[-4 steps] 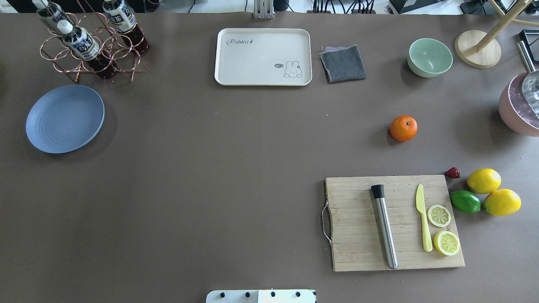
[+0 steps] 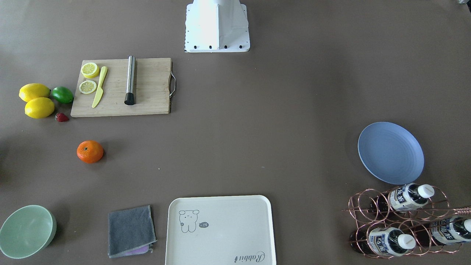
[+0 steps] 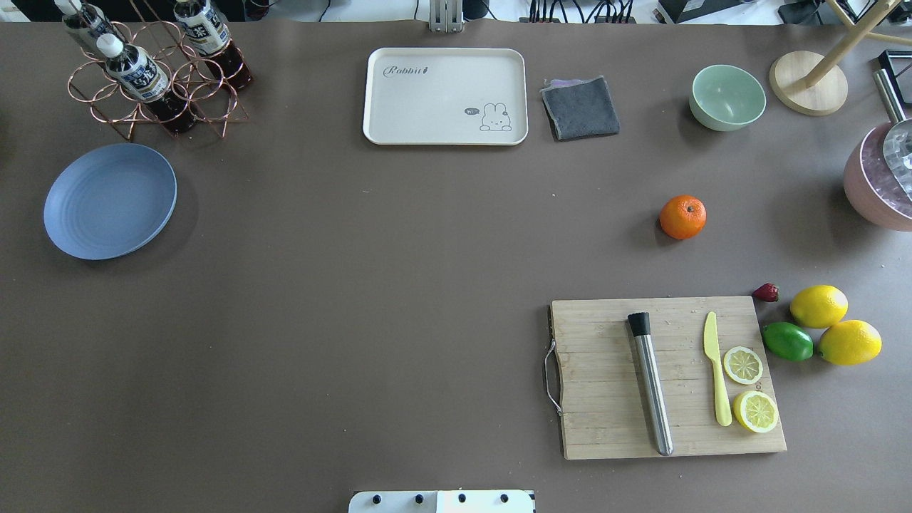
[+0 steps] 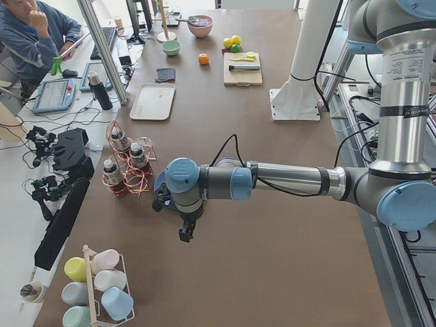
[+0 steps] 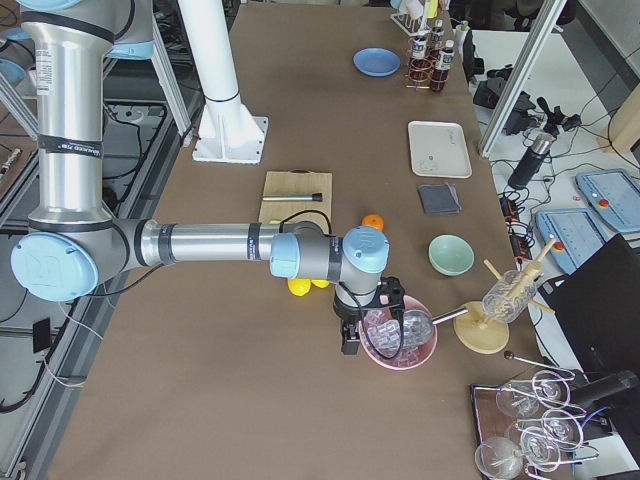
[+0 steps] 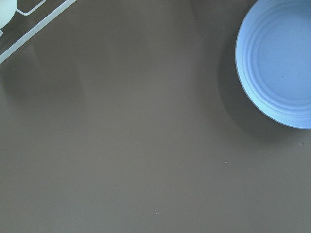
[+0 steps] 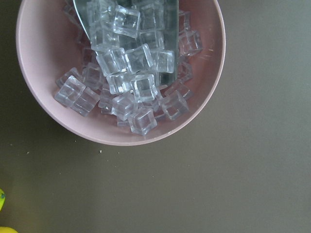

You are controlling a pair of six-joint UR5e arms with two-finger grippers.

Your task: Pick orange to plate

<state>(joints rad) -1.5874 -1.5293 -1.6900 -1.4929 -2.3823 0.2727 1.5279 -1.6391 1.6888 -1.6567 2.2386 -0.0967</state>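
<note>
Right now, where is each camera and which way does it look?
Front-facing: across the table, facing the robot; its white base at top, orange left, plate right.
Overhead: behind the robot, looking down; only the base's edge shows.
Exterior left: table's end; near left arm by the plate.
Exterior right: opposite end; near right arm by the ice bowl.
Left wrist: straight down at the plate; no body shows.
Right wrist: straight down at the ice bowl; no body shows.
Overhead and front-facing share orange and plate.
</note>
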